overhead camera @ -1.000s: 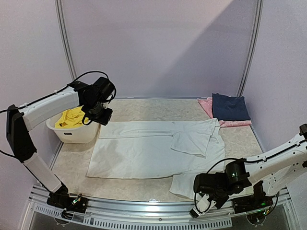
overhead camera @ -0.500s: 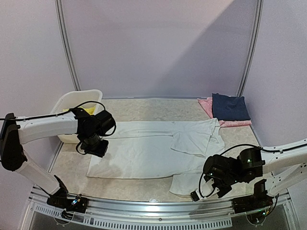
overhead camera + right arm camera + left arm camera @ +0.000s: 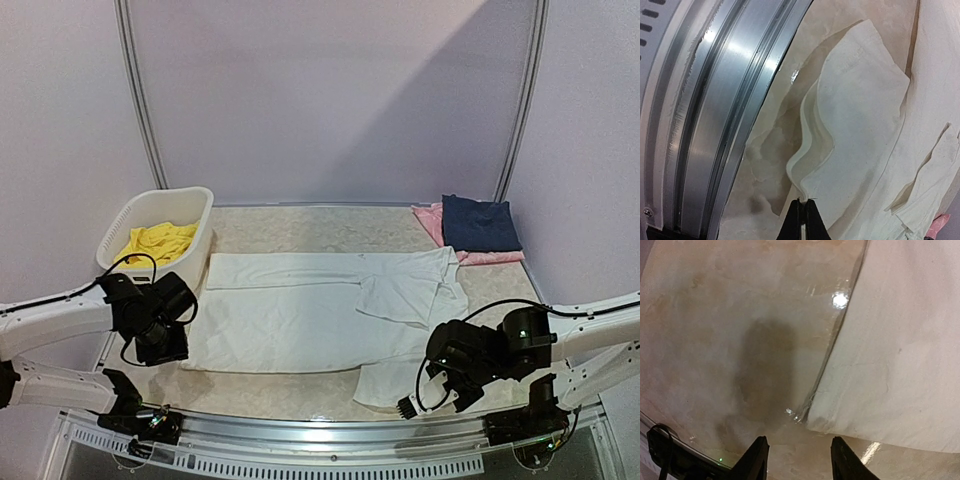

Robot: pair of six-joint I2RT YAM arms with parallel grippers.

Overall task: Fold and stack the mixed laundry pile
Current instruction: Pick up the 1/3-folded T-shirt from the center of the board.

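Observation:
A large white T-shirt (image 3: 300,310) lies spread flat across the table, partly folded at its right side. Yellow shorts (image 3: 155,243) lie bunched in the white basket (image 3: 205,215) at the back left. My left gripper (image 3: 165,352) is open and empty, low over the bare table just off the shirt's near left corner (image 3: 812,422); its fingertips (image 3: 757,452) frame that corner in the left wrist view. My right gripper (image 3: 445,392) is shut on the edge of the shirt's near right sleeve (image 3: 850,120), which rises in a wavy fold from the jaws (image 3: 801,207).
A folded navy garment (image 3: 480,222) lies on a pink one (image 3: 432,220) at the back right. The metal rail (image 3: 330,455) runs along the table's near edge, close to my right gripper, and shows in the right wrist view (image 3: 725,100).
My left arm has swung from beside the basket down to the shirt's near left corner. My right gripper has moved up from the rail to the sleeve and lifted its edge slightly.

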